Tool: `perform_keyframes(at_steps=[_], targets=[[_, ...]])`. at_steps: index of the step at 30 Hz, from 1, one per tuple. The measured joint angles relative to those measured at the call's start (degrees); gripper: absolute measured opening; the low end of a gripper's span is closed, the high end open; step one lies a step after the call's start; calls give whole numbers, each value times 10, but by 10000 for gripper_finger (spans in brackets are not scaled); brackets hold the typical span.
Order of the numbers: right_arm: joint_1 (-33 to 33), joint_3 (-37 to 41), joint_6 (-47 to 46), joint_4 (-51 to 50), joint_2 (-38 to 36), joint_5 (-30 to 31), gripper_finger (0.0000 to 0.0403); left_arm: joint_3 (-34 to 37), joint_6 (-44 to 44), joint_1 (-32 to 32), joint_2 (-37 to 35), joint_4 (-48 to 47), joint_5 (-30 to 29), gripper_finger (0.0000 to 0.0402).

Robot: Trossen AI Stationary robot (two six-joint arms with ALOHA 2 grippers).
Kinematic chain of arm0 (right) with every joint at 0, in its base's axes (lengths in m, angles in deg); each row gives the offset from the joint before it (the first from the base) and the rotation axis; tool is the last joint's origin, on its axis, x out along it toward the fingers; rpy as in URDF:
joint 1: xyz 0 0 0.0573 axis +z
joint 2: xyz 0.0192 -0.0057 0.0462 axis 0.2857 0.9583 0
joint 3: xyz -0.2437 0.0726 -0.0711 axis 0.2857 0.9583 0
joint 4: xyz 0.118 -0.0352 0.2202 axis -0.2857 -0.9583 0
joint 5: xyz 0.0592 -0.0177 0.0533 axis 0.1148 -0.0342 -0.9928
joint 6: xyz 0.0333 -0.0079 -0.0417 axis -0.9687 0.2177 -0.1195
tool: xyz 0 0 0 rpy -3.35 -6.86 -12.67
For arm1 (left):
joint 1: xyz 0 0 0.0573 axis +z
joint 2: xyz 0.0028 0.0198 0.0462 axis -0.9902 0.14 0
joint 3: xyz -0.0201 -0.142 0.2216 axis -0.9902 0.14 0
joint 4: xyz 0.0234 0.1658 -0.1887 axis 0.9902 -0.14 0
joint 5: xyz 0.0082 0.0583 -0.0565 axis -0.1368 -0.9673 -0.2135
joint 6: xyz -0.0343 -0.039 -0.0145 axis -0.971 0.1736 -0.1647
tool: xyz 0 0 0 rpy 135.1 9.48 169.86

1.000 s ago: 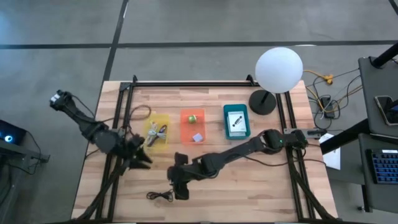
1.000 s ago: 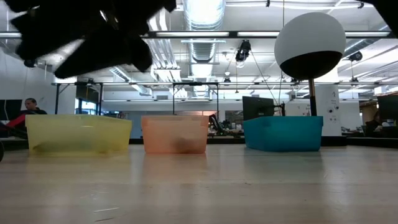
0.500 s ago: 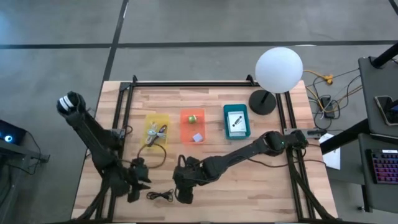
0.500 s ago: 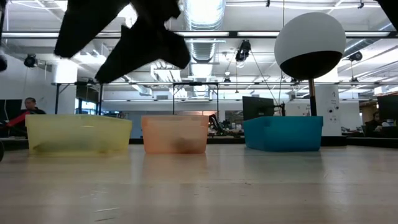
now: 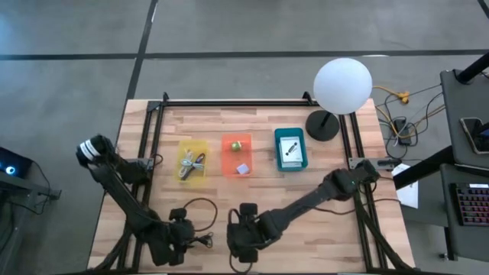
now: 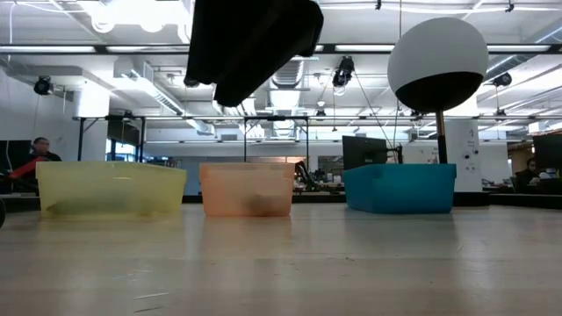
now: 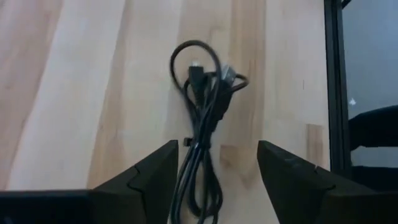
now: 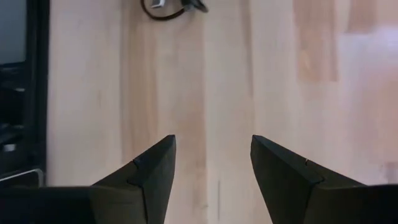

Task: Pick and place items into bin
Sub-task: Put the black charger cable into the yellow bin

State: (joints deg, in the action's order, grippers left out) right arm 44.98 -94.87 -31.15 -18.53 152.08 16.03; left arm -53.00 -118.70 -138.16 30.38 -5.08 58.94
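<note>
You won't find any readable writing here: the white card (image 5: 290, 148) in the blue bin (image 5: 291, 164) carries black print, but it is too small to make out.

Look at the black cord (image 7: 205, 124) first. It is a thin cable bundled into a long coil, with a loop and its plugs at one end, lying flat on the bare wooden table (image 5: 321, 206) near the front edge. In the high view it sits just beside the left gripper (image 5: 182, 233), toward the right gripper (image 5: 246, 238). In the left wrist view the cord runs between the two dark fingers (image 7: 146, 177), which stand spread wide apart and clasp nothing. The right gripper's fingers (image 8: 152, 171) are also spread wide over bare wood, with nothing between them; the end of the cord shows at the far edge of that view.

The yellow bin (image 5: 192, 162) holds pale, tangled small items; the orange bin (image 5: 237, 155) holds the green ball (image 5: 236, 144) and the lavender cube (image 5: 243, 169). The three bins sit side by side mid-table, well apart from both grippers.

Compared with half a second ago, your left gripper has moved closer to the cord at the front edge, and the right gripper has shifted a little to the right.
</note>
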Motion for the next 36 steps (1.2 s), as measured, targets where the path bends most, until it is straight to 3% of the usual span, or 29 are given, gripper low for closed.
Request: perform_keyframes(at_steps=[4,14,19,24,26,28,30,33,36], targets=[[12,0,0,-2,0,31,196,-12,-16,3,41,-3,0,213],[15,0,-6,-6,0,31,196,-14,-42,22,79,-27,-1,205],[14,0,-18,-6,0,31,196,-13,-14,32,82,-29,-7,141],[14,0,-19,-7,0,32,195,-13,0,41,78,-29,-7,29],[14,0,-35,-8,0,32,196,-13,-19,47,69,-28,-8,21],[14,0,-72,-12,0,32,195,-13,-61,52,47,-29,-31,22],[14,0,-142,-17,0,48,196,-13,-136,52,10,-41,-94,22],[14,0,-310,-51,0,111,196,-11,-306,52,-66,-129,-208,22],[16,1,-440,-70,0,153,196,1,-460,52,-153,-232,-283,22]])
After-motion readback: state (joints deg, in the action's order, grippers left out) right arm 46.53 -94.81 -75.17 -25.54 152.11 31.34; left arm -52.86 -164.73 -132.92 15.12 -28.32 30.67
